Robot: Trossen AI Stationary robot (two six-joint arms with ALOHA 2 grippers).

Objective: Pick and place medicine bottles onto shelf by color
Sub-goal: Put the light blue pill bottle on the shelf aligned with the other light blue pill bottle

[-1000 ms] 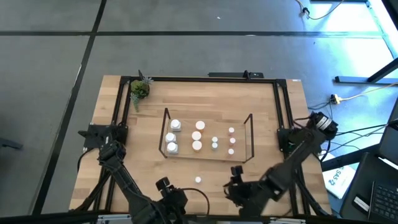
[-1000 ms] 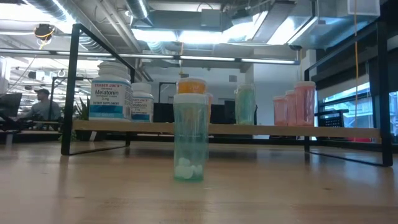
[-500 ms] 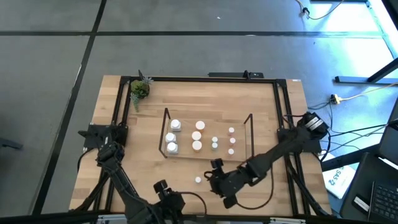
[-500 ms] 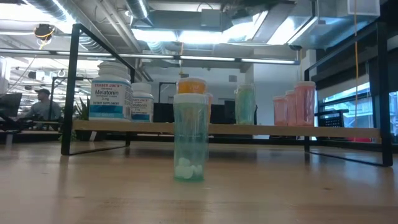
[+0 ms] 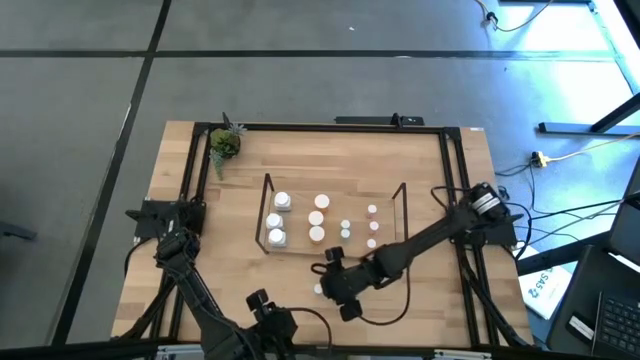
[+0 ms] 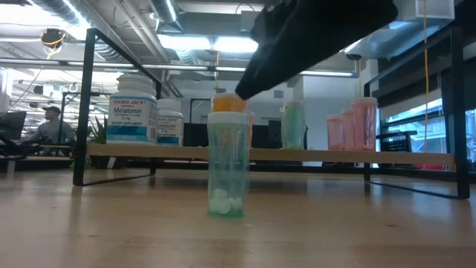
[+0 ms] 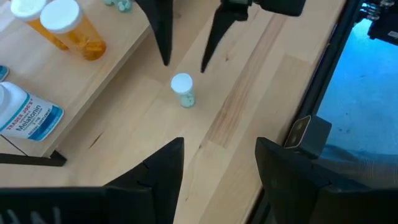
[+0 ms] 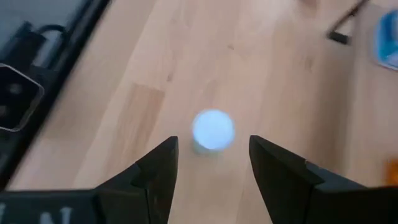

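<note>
- Teal bottle (image 6: 227, 164): small, round, white-capped; stands upright alone on the bare wooden surface (image 5: 200, 250), at lower centre of the high view, in front of the shelf and apart from it. White pills lie at its bottom in the low view.
- Right gripper (image 7: 185, 62): its two dark fingers (image 8: 155, 177) stand open, one to each side of the teal bottle's cap, and hold nothing. In the high view the right arm (image 5: 420, 245) reaches in from the right edge of the surface to lower centre.
- Shelf (image 5: 400, 215): low black wire rack with a light wood board, at the middle of the high view, just above the teal bottle.
- White bottles (image 6: 132, 110): two at the left of the shelf in the low view; the larger one bears a blue label.
- Orange bottles (image 7: 74, 31): two on the shelf, at upper left of the left wrist view.
- Pink bottles (image 6: 355, 123): grouped at the right of the shelf in the low view; another teal one (image 6: 293, 125) stands to their left.
- Left gripper (image 7: 217, 165): fingers apart and empty, at the bottom edge of the high view, well back from the teal bottle.
- Potted plant (image 5: 225, 143): at the upper left corner of the surface.
- Person (image 6: 48, 126): seated far off, at the left edge of the low view.
</note>
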